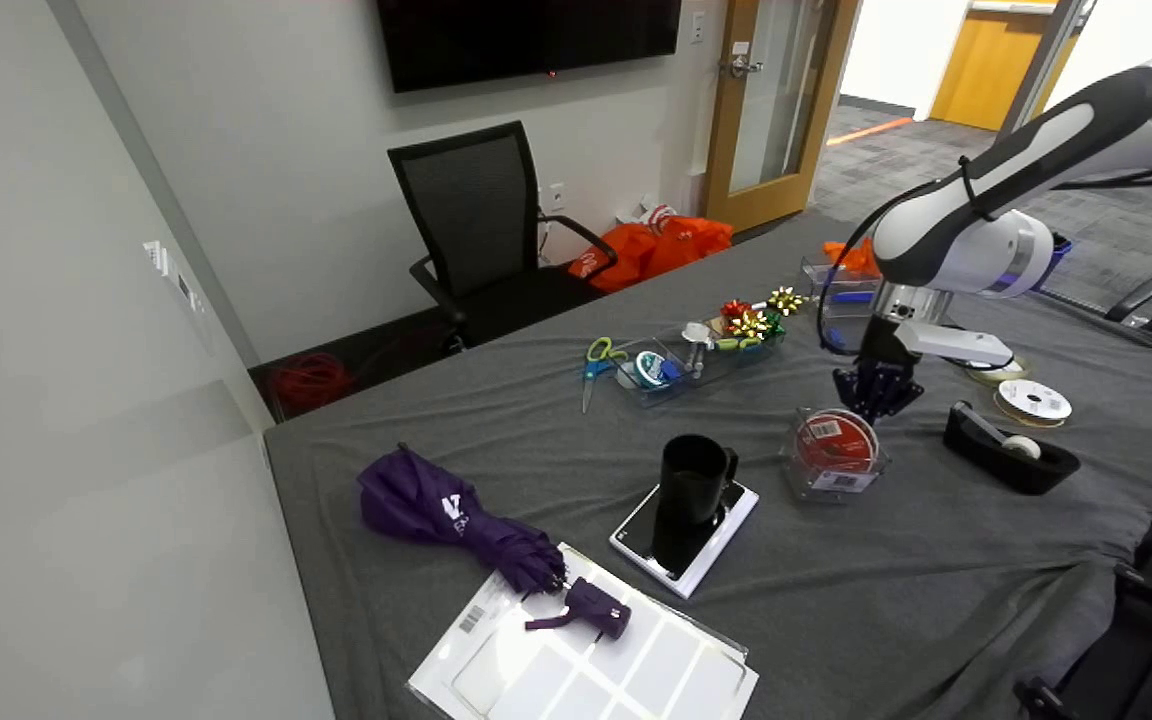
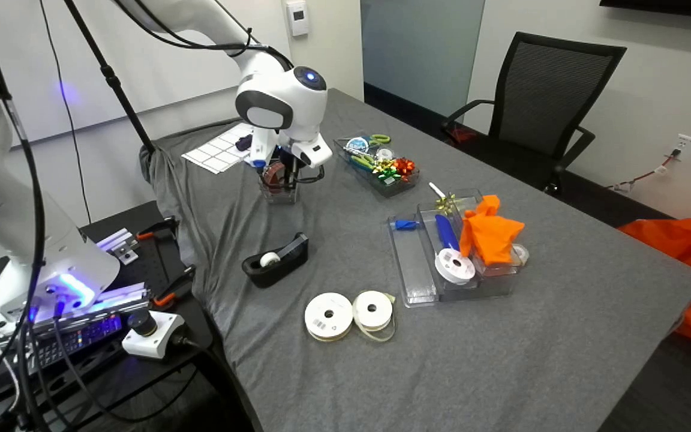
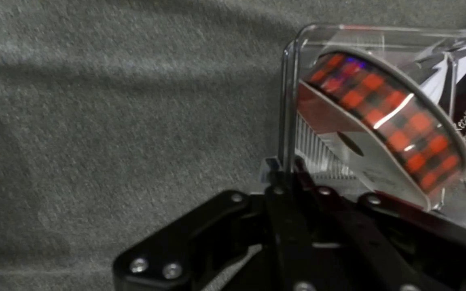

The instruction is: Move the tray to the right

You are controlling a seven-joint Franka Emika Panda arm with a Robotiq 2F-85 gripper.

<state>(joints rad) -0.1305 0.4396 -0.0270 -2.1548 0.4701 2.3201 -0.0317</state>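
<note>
The tray is a small clear plastic container with a red ribbon spool leaning in it. It appears to rest on the grey cloth, and it shows in both exterior views. In the wrist view the tray is at the right, and the red-and-black checked spool lies tilted inside. My gripper points down at the tray's near corner. One finger is outside the wall and one inside, shut on the wall. The gripper partly hides the tray in the exterior views.
A black tape dispenser and white ribbon spools stand near the tray. A black mug stands on a white-framed black tablet on its other side. Clear bins, a bow-filled container and a purple umbrella lie farther off.
</note>
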